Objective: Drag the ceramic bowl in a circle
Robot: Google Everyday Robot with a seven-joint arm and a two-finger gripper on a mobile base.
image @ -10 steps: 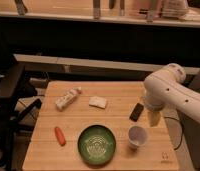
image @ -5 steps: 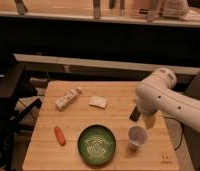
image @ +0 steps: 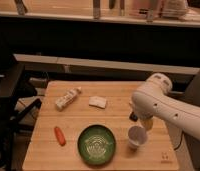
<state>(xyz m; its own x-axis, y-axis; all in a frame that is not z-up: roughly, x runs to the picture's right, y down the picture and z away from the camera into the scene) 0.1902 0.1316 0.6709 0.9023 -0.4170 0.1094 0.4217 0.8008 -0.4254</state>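
Gripper [image: 135,118] hangs just above the white cup [image: 137,136], mostly hidden by the arm; open or closed, I cannot tell.
Ceramic bowl [image: 96,145] sits untouched near the wooden table's [image: 118,112] front edge, beside the cup; a low sweep toward it would likely topple the cup.

ceramic bowl [image: 97,145] glossy | table [image: 113,118] matt wood | tool [image: 135,118] near cup [image: 137,136]

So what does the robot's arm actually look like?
The arm is smooth, glossy white, with fat rounded segments and a ball-like joint. A few small dark dots show on its side. Its gripper, white with a yellowish part, sits at the arm's tip, just above the small white cup.
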